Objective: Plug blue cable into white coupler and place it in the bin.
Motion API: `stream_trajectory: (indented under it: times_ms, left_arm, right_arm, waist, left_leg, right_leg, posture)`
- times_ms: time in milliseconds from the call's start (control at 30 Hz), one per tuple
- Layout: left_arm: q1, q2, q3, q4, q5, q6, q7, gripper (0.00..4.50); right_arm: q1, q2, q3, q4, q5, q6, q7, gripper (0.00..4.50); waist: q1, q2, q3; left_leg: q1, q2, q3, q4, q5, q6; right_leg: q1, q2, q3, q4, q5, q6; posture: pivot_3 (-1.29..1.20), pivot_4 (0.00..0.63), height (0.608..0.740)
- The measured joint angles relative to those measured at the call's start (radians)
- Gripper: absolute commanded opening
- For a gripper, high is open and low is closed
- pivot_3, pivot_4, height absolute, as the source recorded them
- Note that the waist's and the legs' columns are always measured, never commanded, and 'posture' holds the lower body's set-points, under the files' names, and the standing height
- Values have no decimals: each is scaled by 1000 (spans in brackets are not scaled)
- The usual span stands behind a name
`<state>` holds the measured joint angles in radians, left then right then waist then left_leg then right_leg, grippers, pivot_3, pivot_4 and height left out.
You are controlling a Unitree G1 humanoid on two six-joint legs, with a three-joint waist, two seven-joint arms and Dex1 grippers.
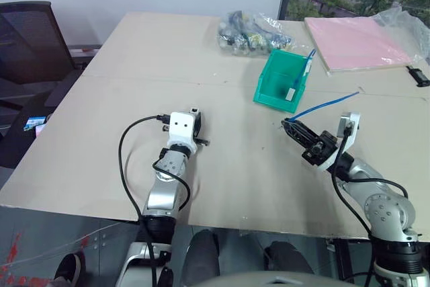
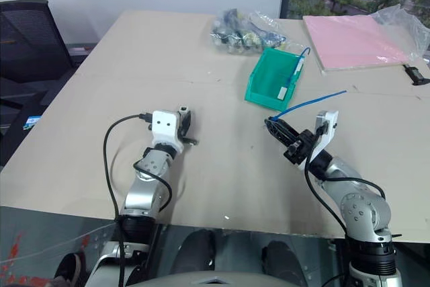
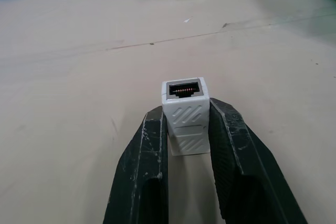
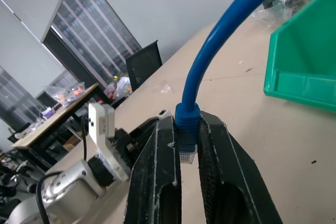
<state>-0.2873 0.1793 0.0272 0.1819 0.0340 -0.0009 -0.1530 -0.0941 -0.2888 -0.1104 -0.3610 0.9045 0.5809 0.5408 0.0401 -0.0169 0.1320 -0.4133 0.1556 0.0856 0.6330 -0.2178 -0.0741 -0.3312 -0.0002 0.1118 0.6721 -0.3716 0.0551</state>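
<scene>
Between my left claw's (image 3: 188,145) fingers (image 3: 142,171) sits the coupler (image 3: 185,115), resting on the worktop (image 1: 222,179) and clamped by its two sides. Its long axis runs upright, across the fingers, and its free socket faces up. My right claw (image 4: 187,153) is shut on the cable (image 4: 220,40) just behind the plug, whose clear tip pokes out between the fingers and points toward my left. Seen from my head, that claw (image 1: 290,126) hangs well above the worktop, off to the right of the coupler and well apart from it, with the rest of the cable trailing up and away to the right.

So plug and socket do not yet face each other: the socket looks up, the plug sideways. I judge one of the two must turn before they can meet.

Farther off, beyond the right claw, stands the bin (image 1: 281,80), nearer to that arm than to the left one. Another blue cable (image 1: 304,73) leans in its right corner, and I can make out nothing else in it. Behind it lies a bag of cables (image 1: 252,31), and a pink folder (image 1: 363,42) to the right.
</scene>
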Motion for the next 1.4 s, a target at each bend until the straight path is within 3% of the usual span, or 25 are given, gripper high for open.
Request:
stream_trajectory:
  times_ms: [67,100,133,167,233,367,533,767,1400]
  left_arm:
    - [-11,17,-8,19,-21,-11,-67,492]
    - [-25,48,-31,38,-64,-25,-190,492]
    - [-25,54,-38,39,-72,-29,-215,492]
    - [-36,77,-82,55,-125,-51,-385,492]
    - [-49,87,-113,69,-152,-58,-482,492]
    - [-150,105,-265,173,-214,-109,-888,492]
    - [-300,104,-320,384,-221,-220,-1168,492]
    - [-441,66,-323,643,-205,-392,-1308,492]
    - [-486,44,-311,754,-191,-482,-1335,492]
  right_arm:
    - [0,0,9,-2,-7,-3,0,0]
    - [-1,-1,16,-12,-19,-5,2,0]
    - [-1,-2,16,-14,-21,-6,3,0]
    - [-11,-18,18,-14,-35,-17,24,0]
    - [-25,-30,19,-14,-46,-24,40,0]
    - [-76,-140,80,0,-164,-101,180,0]
    - [-91,-228,173,114,-308,-221,377,0]
    - [-153,-250,237,233,-445,-397,526,0]
    - [-168,-218,274,357,-586,-590,552,0]
  waist:
    - [1,0,0]
    - [2,0,0]
    - [2,0,0]
    - [4,0,0]
    - [4,0,0]
    - [0,0,0]
    - [-2,0,0]
    - [1,0,0]
    - [1,0,-1]
  left_leg:
    - [0,0,0,0,0,0]
    - [0,0,0,0,0,0]
    - [0,0,0,0,0,0]
    - [-1,0,0,1,0,0]
    - [-1,0,0,1,0,0]
    - [-1,0,0,1,0,0]
    - [-1,0,0,1,0,0]
    - [-2,0,0,1,0,0]
    - [1,0,-1,3,0,0]
  right_leg:
    - [0,0,-1,0,0,0]
    - [0,0,-1,0,0,0]
    - [0,0,-1,0,0,0]
    - [0,0,-2,0,0,0]
    - [0,0,-2,-1,0,0]
    - [0,0,-3,-1,0,0]
    - [-1,0,-3,-2,0,0]
    - [1,0,-4,-7,0,0]
    - [6,0,-4,-7,0,0]
  posture:
    - [0,150,718]
    - [0,150,718]
    - [0,150,718]
    - [0,150,718]
    - [0,150,718]
    - [0,150,718]
    - [0,150,718]
    - [0,150,718]
    - [0,150,718]
